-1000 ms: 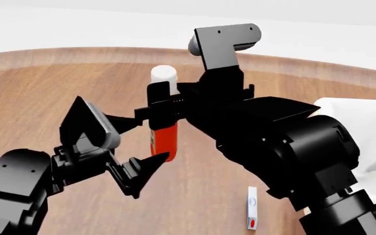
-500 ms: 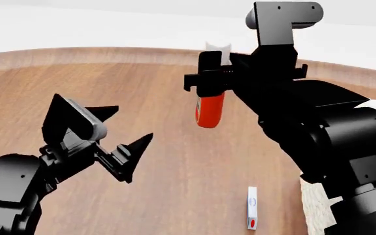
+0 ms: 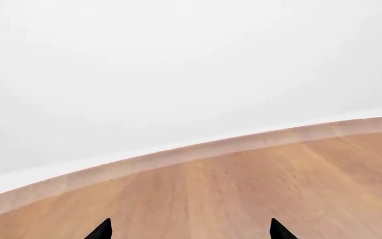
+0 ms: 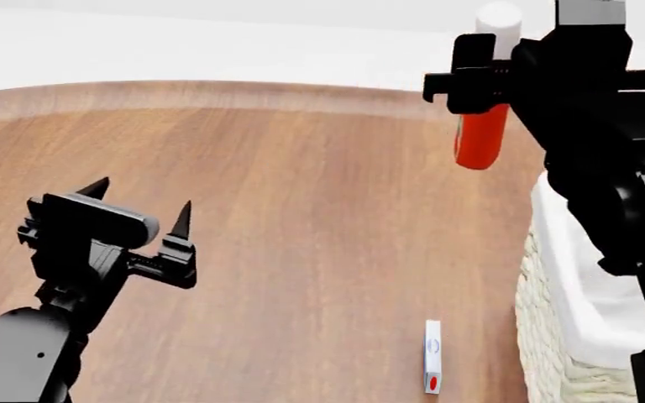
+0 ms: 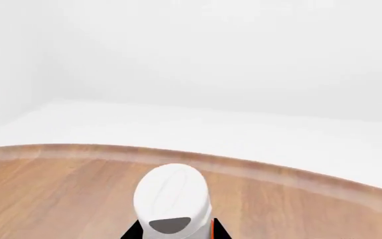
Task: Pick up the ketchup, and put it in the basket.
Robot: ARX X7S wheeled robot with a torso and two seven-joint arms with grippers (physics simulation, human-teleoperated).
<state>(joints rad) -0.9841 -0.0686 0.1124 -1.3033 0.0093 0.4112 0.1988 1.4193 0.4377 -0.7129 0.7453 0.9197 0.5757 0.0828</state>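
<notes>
The ketchup [image 4: 482, 134], an orange-red bottle with a white cap, hangs upright high above the wooden table, close to the basket [image 4: 574, 336] at the right edge of the head view. My right gripper [image 4: 485, 80] is shut on the bottle's upper part. In the right wrist view the white cap of the ketchup [image 5: 171, 199] fills the space between the black fingers. My left gripper [image 4: 141, 214] stands open over the table at the left, with nothing in it; in the left wrist view the left gripper [image 3: 189, 231] shows only two fingertips over bare wood.
A small white box [image 4: 433, 357] with a red mark lies on the wooden table [image 4: 300, 210] to the left of the basket. The table's curved far edge [image 4: 188, 92] runs across the back, with a white floor beyond.
My right arm has carried the ketchup up and to the right, toward the basket. My left arm has drawn back to the left and lower.
</notes>
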